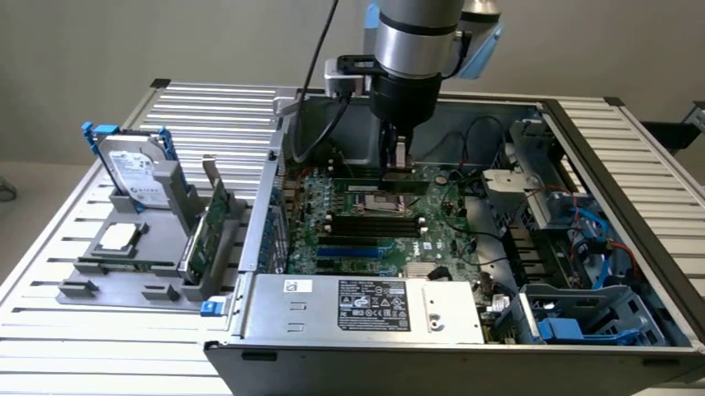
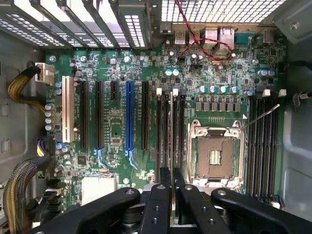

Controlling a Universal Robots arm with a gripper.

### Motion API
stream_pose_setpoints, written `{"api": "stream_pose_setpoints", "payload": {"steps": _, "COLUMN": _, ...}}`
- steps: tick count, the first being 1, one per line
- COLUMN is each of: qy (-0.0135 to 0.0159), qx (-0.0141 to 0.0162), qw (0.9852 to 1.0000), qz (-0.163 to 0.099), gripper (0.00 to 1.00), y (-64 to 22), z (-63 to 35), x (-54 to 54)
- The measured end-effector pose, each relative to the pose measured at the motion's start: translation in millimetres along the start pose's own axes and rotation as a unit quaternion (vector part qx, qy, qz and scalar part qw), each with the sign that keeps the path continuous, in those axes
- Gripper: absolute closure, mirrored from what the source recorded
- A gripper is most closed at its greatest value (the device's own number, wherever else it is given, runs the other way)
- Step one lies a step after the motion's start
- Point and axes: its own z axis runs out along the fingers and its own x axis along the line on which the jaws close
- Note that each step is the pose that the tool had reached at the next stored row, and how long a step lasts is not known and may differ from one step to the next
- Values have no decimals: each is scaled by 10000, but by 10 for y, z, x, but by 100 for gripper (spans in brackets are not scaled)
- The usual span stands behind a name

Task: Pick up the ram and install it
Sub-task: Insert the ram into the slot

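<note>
Wrist view: the gripper has its black fingers closed on the ram. The ram is seen edge-on as a thin strip between them. It is lined up with the memory slots just beside the CPU socket on the green motherboard. Whether it touches a slot cannot be told. In the exterior view, the arm reaches down into the open computer case. On the exterior view's left, a gray fixture holds a hard drive and an expansion card.

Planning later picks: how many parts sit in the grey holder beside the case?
4: hard drive upright at the rear, expansion card upright nearest the case, silver square part lying flat, thin green memory stick standing along the front. Others may be hidden.
</note>
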Motion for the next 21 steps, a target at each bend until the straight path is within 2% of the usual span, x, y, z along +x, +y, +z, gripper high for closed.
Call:
{"api": "stream_pose_setpoints", "payload": {"steps": 12, "qy": -2, "qx": 0, "qw": 10000, "qz": 60, "gripper": 87, "y": -15, "z": 219, "x": 7}}
{"api": "stream_pose_setpoints", "payload": {"steps": 21, "qy": -5, "qx": -2, "qw": 9999, "qz": 163, "gripper": 87, "y": -20, "z": 383, "x": 54}}
